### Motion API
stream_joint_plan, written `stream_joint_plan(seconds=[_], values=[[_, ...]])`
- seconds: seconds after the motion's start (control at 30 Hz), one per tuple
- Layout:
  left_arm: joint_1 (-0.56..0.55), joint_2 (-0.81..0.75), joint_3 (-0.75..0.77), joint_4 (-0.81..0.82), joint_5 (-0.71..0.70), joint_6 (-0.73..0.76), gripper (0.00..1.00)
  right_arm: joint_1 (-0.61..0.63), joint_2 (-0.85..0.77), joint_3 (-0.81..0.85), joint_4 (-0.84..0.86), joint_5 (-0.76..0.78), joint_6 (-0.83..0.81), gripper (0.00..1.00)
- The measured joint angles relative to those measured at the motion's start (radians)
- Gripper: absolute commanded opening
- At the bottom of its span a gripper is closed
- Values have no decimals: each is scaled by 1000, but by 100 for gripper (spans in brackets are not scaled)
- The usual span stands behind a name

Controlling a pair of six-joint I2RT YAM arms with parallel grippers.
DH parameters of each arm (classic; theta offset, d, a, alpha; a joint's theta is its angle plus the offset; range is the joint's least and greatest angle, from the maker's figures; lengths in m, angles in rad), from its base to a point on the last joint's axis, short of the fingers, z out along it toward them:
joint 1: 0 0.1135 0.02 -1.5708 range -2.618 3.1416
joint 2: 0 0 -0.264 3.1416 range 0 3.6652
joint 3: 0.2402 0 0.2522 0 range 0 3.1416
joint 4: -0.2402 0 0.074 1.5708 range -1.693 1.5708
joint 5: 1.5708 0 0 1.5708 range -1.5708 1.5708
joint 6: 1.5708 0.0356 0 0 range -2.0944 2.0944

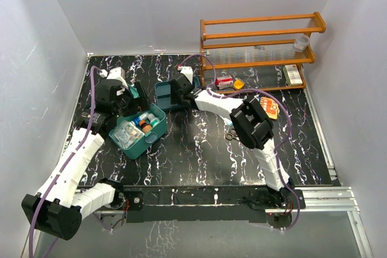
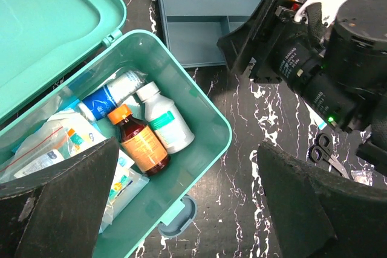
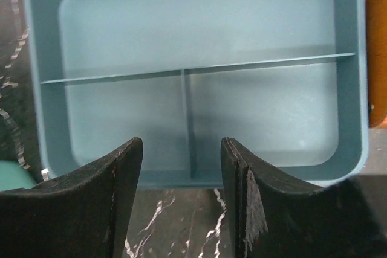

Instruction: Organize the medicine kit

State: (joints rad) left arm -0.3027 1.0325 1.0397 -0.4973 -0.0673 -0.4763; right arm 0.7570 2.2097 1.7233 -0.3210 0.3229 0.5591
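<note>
My right claw (image 3: 181, 149) hangs half-spread and empty at the near wall of the divided tray (image 3: 181, 28), toward the back edge of the bench (image 1: 199, 155). My left claw (image 2: 187, 149) gapes wide, holding nothing, above the medicine kit (image 2: 202, 167), lid up, bench's left side. Looks like tray-fetching time: next, pinch that wall squarely.

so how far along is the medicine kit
Done: medicine kit lies open, bottles and packets inside. In hand: nothing; right gripper hangs open at the empty divided tray, left gripper open over the kit. Left: tray not yet in the kit; scissors and orange packet lie outside.
</note>
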Motion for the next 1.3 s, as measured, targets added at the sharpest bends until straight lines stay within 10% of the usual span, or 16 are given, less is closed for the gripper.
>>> stream_joint_plan(seconds=[0.57, 1.3], values=[[0, 14, 14, -18, -22, -12, 96, -4, 50, 5, -68, -17, -196, 44], [0, 52, 48, 22, -27, 50, 97, 10, -351, -499, -248, -250, -389, 40]])
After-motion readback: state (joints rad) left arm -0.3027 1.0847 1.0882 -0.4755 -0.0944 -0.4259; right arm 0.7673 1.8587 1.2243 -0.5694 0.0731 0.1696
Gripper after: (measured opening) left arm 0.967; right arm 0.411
